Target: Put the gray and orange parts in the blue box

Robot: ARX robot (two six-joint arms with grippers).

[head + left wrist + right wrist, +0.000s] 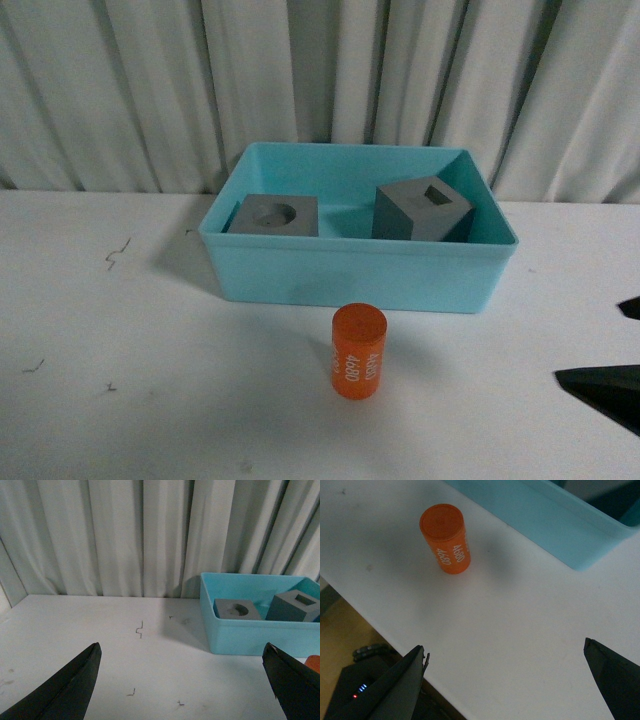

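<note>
The right end effector (505,647) is spread wide and has hold of nothing. In the front view its dark fingers (600,385) show low at the right edge. From there the orange cylinder (358,352) stands at about 9 o'clock, well apart, upright on the white bench (150,380) with its white digits facing the robot. The left end effector (181,647) is likewise wide open and empty, hovering over bare bench away from the parts.

Just beyond the cylinder, at its 12 o'clock and near but not touching, is the front wall of the blue box (350,278). Inside the box, the gray cube with the round recess (272,216) sits at the 9 o'clock end. The gray cube with the rectangular slot (420,210) sits at the 3 o'clock end, tilted a little.

Both gray parts look placed, so the step in hand appears to be the reach for the cylinder, the last part outside. The next move calls for bringing the right end effector over the cylinder, closing on its round sides without tipping it, then lifting it over the box's rim and releasing it between the cubes.
</note>
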